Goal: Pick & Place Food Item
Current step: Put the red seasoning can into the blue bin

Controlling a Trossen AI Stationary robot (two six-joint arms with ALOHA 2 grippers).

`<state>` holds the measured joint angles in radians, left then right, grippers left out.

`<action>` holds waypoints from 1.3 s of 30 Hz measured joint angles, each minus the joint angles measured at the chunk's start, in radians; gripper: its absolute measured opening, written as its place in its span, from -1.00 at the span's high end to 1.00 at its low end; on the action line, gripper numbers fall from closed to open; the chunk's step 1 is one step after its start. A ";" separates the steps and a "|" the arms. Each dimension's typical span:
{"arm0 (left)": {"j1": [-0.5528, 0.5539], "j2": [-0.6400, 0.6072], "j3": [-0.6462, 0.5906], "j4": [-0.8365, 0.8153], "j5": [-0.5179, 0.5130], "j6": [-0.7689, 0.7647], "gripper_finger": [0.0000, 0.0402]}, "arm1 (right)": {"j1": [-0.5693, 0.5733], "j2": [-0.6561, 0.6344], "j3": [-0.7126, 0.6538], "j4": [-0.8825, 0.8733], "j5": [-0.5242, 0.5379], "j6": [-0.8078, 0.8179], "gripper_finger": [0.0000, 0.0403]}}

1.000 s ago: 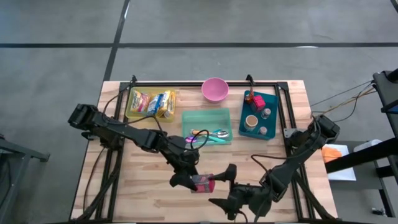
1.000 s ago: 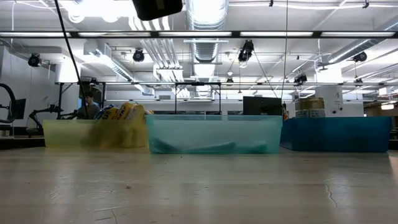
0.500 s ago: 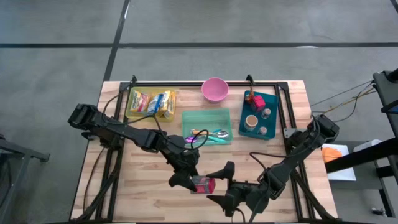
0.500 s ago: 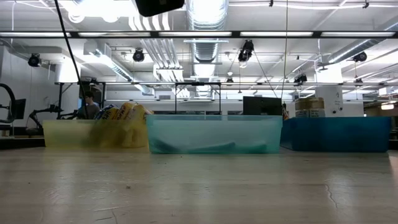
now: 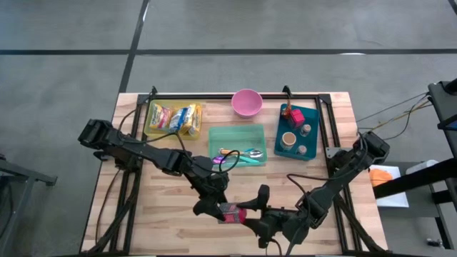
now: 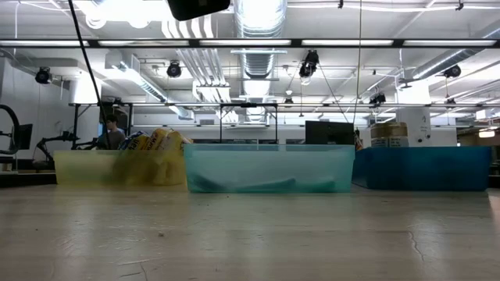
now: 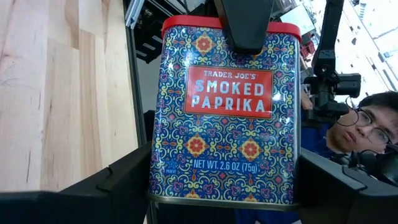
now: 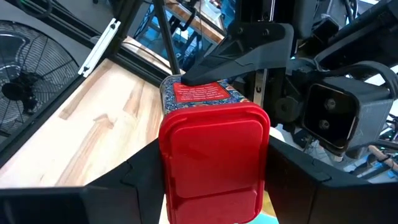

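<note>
A smoked paprika tin [image 5: 231,213], blue patterned with a red lid, hangs over the table's near middle between my two grippers. My left gripper [image 5: 214,209] is shut on its base end and comes from the table's left. My right gripper [image 5: 250,212] comes from the right and is shut on the lid end. The left wrist view shows the labelled face [image 7: 227,118]. The lid's top [image 8: 214,162] fills the right wrist view. Neither the grippers nor the tin appear in the low view. My left gripper pinches the tin's two opposite sides near the base [image 7: 158,186] between its fingers [image 7: 124,183]. The fingers run roughly level from the table's left, along the tin. The tin lies lengthwise, clear of the table. My right gripper has the red lid [image 8: 168,155] between its two fingers [image 8: 140,171], one on each opposite side. They come roughly level from the table's right. One finger [image 7: 245,25] shows at the lid end in the left wrist view.
Along the far side stand a yellow bin of snack packets [image 5: 173,118], a green bin with cutlery [image 5: 238,145], a pink bowl [image 5: 247,103] and a teal tray of small cups [image 5: 296,133]. Bare wood lies under the tin. A person [image 7: 367,134] sits beyond the table.
My right gripper has edged toward the tin and its wide-open fingers have shut on the lid end. My left gripper has kept its hold on the tin, which stays clear of the table.
</note>
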<state>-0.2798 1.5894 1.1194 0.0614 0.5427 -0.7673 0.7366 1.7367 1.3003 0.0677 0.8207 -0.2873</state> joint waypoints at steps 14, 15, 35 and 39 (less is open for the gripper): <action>0.000 -0.008 0.000 0.013 0.004 0.015 -0.91 | 0.001 0.000 -0.001 -0.014 -0.025 0.146 -0.04; 0.001 -0.011 0.000 0.013 0.004 0.015 -0.87 | 0.001 -0.003 -0.001 -0.016 -0.025 0.170 -0.04; 0.013 -0.357 -0.152 -0.279 -0.595 0.114 -0.54 | -0.097 -0.332 0.000 -0.895 0.136 1.293 -0.04; 0.017 -0.403 -0.233 -0.281 -0.731 0.093 -0.54 | -0.210 -0.419 -0.001 -1.113 0.012 1.498 -0.04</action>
<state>-0.2626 1.1860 0.8868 -0.2193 -0.1885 -0.6744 0.5264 1.3181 1.2996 -1.0450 0.8330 1.2110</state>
